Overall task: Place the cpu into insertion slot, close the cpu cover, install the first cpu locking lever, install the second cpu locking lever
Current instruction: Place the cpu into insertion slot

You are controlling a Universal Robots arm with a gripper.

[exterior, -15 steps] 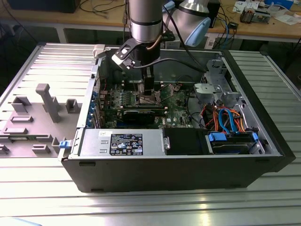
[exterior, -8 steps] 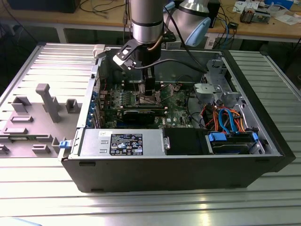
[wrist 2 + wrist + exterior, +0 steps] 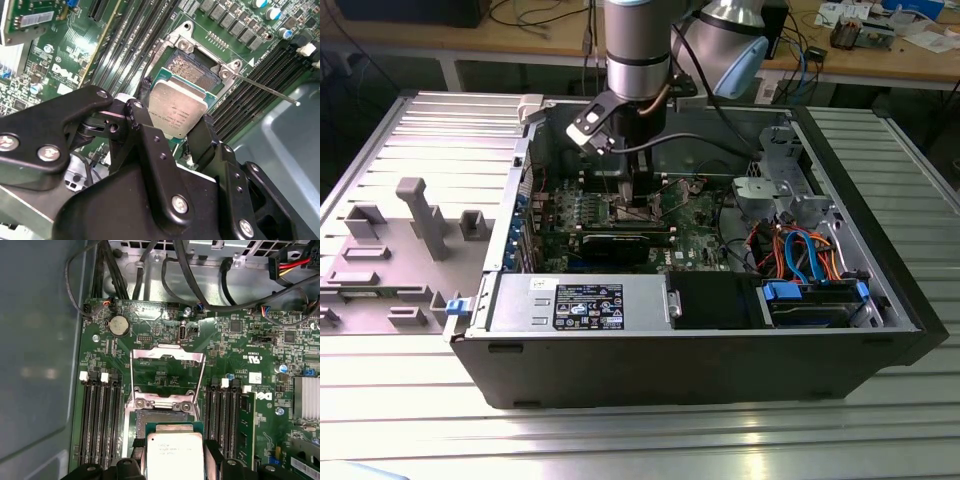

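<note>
My gripper (image 3: 638, 203) is down inside the open computer case, shut on the cpu (image 3: 179, 111), a silvery square chip clamped by its edges between the black fingers (image 3: 136, 114). The cpu (image 3: 174, 456) hangs just over the insertion slot (image 3: 191, 70) and hides part of it. Some of the dark pin field still shows past the chip's edge. I cannot tell whether the chip touches the slot. The cpu cover (image 3: 167, 356), a thin silver frame, is swung open beyond the insertion slot (image 3: 160, 416). A thin locking lever (image 3: 270, 91) sticks out unlatched beside the socket.
Long memory slots (image 3: 97, 420) flank the socket on both sides. Black cables (image 3: 200, 275) run along the case wall past the board. In the exterior view, a power supply (image 3: 582, 302) and a blue drive cage (image 3: 815, 300) fill the case front; grey fixtures (image 3: 420, 215) stand at the left.
</note>
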